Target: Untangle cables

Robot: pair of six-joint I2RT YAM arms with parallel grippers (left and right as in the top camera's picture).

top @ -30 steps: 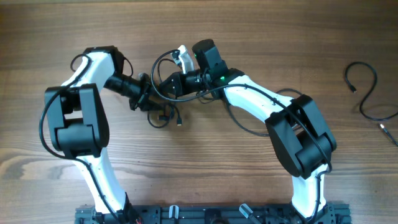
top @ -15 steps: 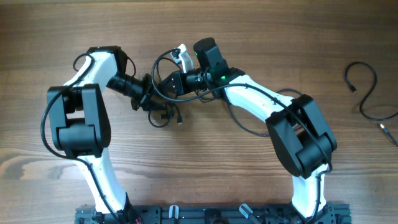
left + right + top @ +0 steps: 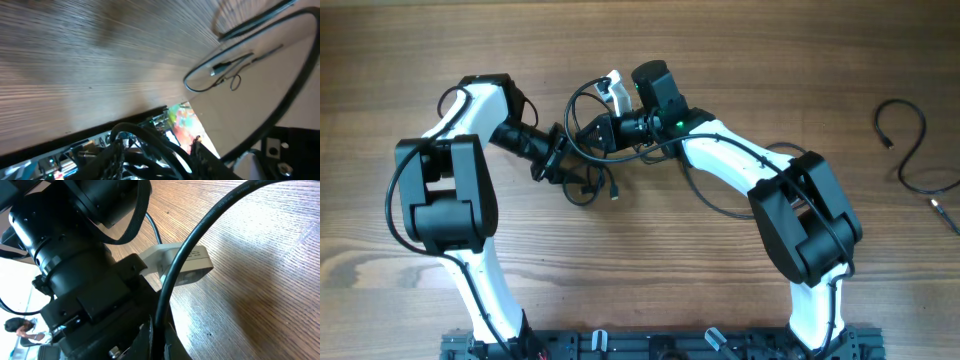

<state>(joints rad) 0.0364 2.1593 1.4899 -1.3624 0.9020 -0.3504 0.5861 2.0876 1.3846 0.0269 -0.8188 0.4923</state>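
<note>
The cables [image 3: 590,185] form a small black tangle on the wooden table between the two arms, and one plug end trails at its right. My left gripper [image 3: 563,160] is at the tangle's left side. In the left wrist view its fingers [image 3: 118,150] stand partly apart with several black cords [image 3: 165,150] bunched between them. My right gripper [image 3: 588,133] is just above the tangle, shut on one black cable [image 3: 200,230] that arcs up and away from its jaws [image 3: 158,325]. That loop passes in front of my left arm's white camera in the right wrist view.
A separate thin black cable [image 3: 905,150] curls at the far right of the table; its plug end [image 3: 217,70] shows in the left wrist view. Both arm bases stand at the front edge [image 3: 650,345]. Bare wood surrounds the tangle.
My left gripper has shifted slightly toward the front edge with the tangle, and the trailing plug end slid right. The right arm has held still.
</note>
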